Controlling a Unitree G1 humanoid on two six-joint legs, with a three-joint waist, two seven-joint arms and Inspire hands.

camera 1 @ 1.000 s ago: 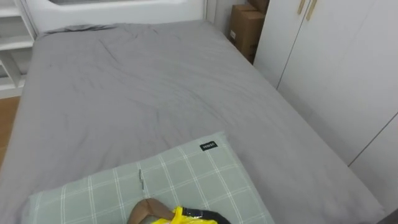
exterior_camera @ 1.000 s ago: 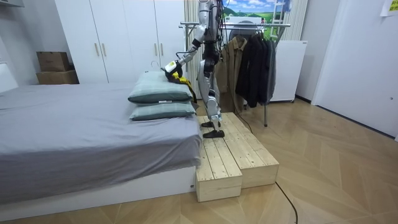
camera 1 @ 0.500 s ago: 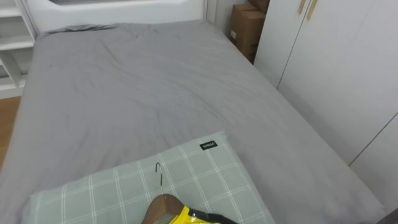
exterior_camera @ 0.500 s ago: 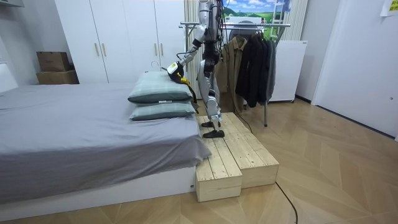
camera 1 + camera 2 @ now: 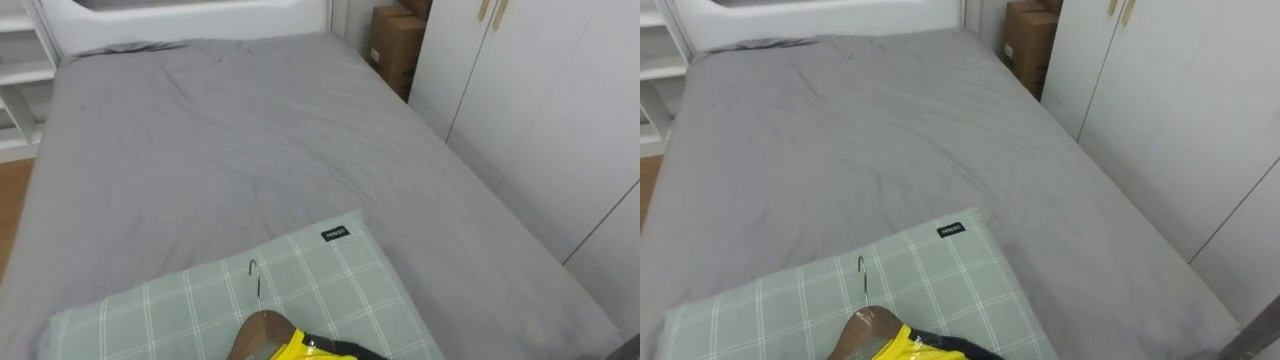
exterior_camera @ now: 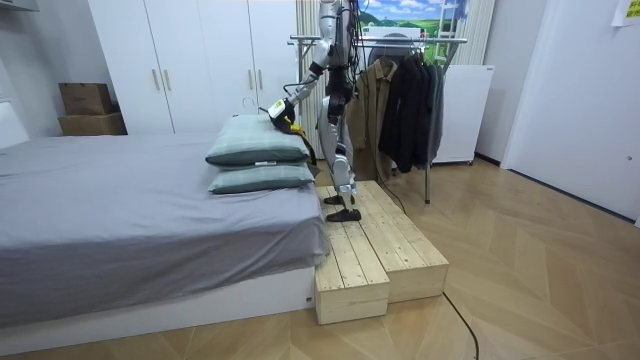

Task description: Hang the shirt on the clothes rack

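A wooden hanger (image 5: 262, 328) with a metal hook (image 5: 255, 281) stands upright at the bottom of the eye views, just above the green checked pillow (image 5: 330, 280). A yellow and black garment (image 5: 303, 348) hangs bunched on it. In the room view the robot stands on a wooden platform (image 6: 370, 250) at the foot of the bed, facing it. Its left hand (image 6: 285, 103) reaches out over the two stacked pillows (image 6: 258, 140) and meets the yellow garment (image 6: 274, 112). The grip itself is too small to make out.
The grey bed (image 5: 230, 150) stretches ahead, with white wardrobe doors (image 5: 540, 120) and a cardboard box (image 5: 392, 45) along its right. Behind the robot stands a clothes rack (image 6: 400, 42) with dark jackets (image 6: 405, 100) on it.
A second ago the hanger sat lower with its hook leaning left. It has since risen a little and shifted right, hook upright. Nothing has moved in the last half second.
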